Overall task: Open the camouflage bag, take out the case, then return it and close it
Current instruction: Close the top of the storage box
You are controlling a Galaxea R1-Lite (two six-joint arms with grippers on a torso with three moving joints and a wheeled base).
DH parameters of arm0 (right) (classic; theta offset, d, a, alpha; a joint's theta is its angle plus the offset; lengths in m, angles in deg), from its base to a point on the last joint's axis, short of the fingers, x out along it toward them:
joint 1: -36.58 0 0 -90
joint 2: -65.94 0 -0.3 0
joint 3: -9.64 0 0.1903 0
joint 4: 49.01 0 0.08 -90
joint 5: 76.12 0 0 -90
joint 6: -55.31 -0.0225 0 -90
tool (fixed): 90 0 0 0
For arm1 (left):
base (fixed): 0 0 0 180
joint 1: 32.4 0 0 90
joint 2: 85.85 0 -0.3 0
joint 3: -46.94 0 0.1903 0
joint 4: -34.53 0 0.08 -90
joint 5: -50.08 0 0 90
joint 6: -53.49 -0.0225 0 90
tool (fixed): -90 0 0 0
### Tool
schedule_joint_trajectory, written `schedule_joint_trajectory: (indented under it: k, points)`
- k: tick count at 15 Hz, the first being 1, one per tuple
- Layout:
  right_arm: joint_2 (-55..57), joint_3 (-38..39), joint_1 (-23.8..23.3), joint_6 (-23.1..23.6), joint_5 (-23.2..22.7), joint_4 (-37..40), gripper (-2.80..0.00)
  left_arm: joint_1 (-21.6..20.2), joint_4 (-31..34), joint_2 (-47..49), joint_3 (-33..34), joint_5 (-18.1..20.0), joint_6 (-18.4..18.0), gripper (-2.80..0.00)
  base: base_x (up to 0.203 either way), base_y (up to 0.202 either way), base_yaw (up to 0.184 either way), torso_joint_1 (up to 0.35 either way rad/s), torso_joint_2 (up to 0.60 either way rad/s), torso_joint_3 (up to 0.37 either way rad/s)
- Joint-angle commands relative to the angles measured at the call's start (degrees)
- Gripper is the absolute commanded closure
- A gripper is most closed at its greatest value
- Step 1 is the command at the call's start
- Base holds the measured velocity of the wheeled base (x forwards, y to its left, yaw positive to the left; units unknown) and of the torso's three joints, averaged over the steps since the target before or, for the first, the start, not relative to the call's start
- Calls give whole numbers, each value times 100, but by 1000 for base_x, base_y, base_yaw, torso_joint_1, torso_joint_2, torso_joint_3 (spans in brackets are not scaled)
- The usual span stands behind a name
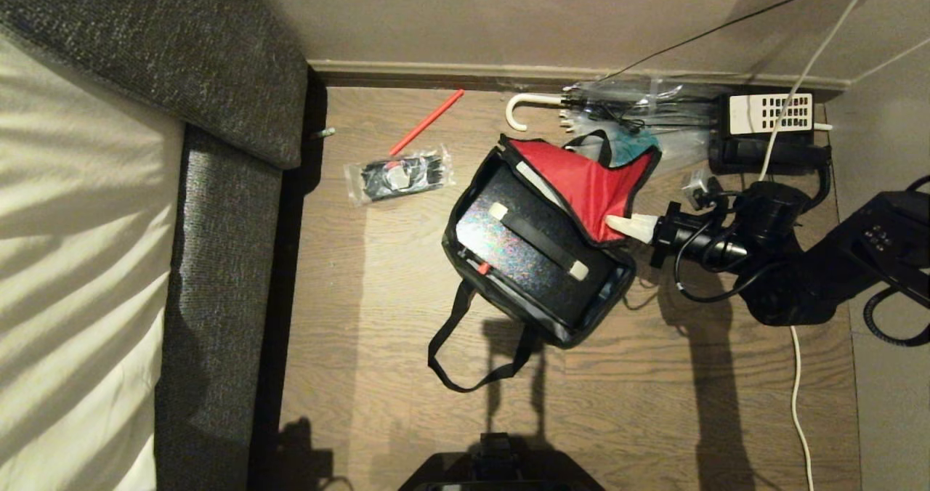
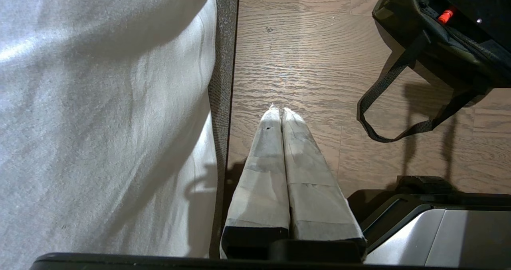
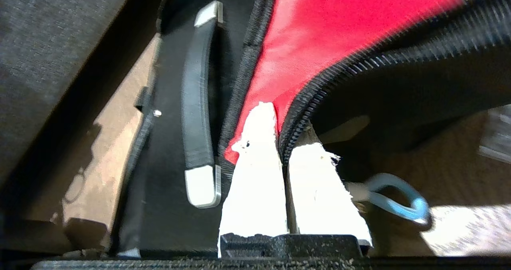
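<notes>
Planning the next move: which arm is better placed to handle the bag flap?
Right. The right hand is pinched on the camouflage bag flap's edge; the left hand hangs shut by the bed, away from the bag.

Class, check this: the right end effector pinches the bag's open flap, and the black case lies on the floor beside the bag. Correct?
Not quite. The right end effector does pinch the camouflage bag's flap, but the case lies inside the bag, as the head view shows.

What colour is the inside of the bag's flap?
Red lining, clearest in the head view.
</notes>
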Motion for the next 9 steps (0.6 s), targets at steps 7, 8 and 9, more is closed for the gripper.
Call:
schedule_joint_trajectory:
  k: [7, 8, 9]
  points:
    - [-76, -214, -327, 166, -218, 399, -280, -1, -1, 0, 9, 1, -2, 0, 0, 0, 0, 0, 0, 0]
    - [-158, -248, -401, 159, -292, 464, -280, -1, -1, 0, 9, 1, -2, 0, 0, 0, 0, 0, 0, 0]
    - [-254, -260, -487, 170, -373, 620, -280, -1, -1, 0, 9, 1, -2, 0, 0, 0, 0, 0, 0, 0]
